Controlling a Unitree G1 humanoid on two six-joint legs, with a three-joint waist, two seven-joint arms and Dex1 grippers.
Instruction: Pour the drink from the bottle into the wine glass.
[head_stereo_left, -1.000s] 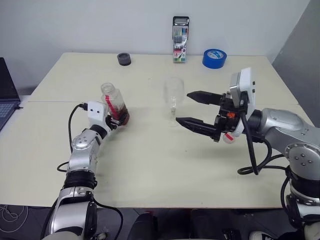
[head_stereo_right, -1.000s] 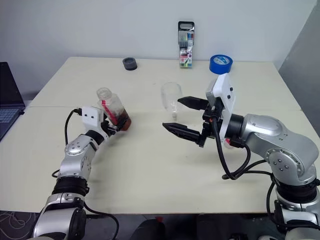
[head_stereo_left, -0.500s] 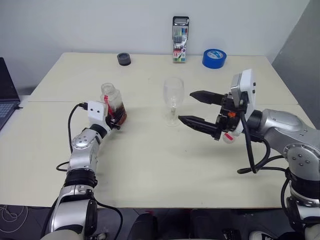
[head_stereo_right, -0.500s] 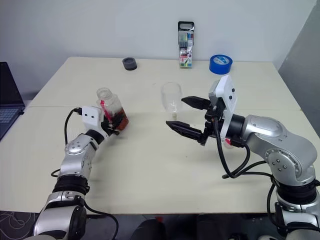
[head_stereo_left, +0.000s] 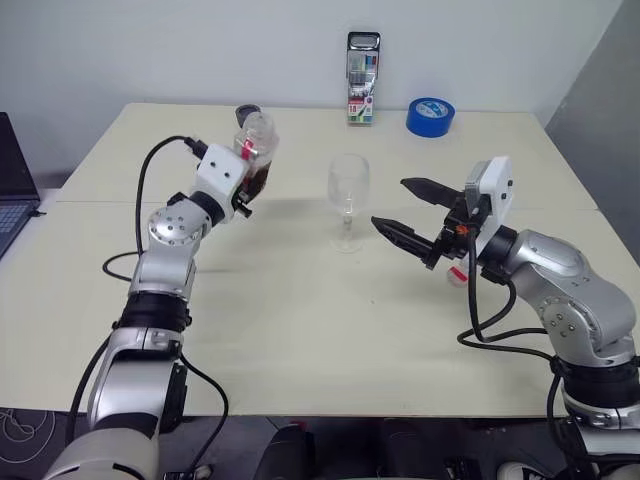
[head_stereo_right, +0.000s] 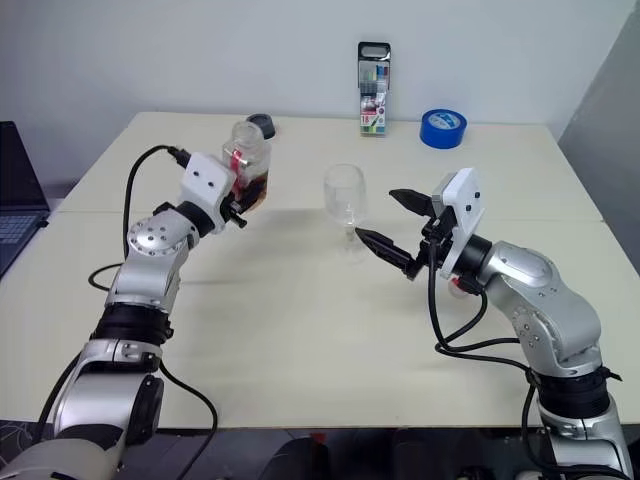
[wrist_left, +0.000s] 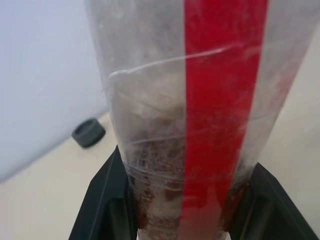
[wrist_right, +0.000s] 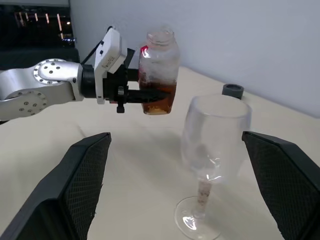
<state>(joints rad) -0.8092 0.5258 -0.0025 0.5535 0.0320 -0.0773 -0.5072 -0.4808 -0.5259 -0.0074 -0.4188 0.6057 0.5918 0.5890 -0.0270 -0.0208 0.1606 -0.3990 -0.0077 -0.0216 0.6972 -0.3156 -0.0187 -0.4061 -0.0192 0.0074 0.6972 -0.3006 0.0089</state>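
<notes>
The bottle (head_stereo_left: 255, 152) is a clear plastic one with a red label strip and an open mouth, without a cap. It hangs upright above the table, left of the wine glass. The reddish-brown drink (wrist_right: 157, 100) fills its lower part. My left gripper (head_stereo_left: 253, 187) is shut on the bottle's lower body, one black finger (wrist_left: 107, 197) on each side. The empty wine glass (head_stereo_left: 347, 196) stands upright at the table's middle. My right gripper (head_stereo_left: 390, 203) is open just right of the glass, its fingers pointing at the bowl without touching it.
A marker pack (head_stereo_left: 361, 78) and a blue tape roll (head_stereo_left: 429, 116) stand at the far edge of the beige table (head_stereo_left: 300, 330). A small dark round piece (wrist_right: 233, 90) lies behind the bottle. A laptop (head_stereo_left: 12, 180) sits at the left edge. A small pinkish-white piece (head_stereo_left: 457, 276) lies under my right wrist.
My left gripper has lifted the bottle off the table, up and toward the glass, and brought it upright. The right gripper has sunk and drawn back slightly from the glass, still open.
</notes>
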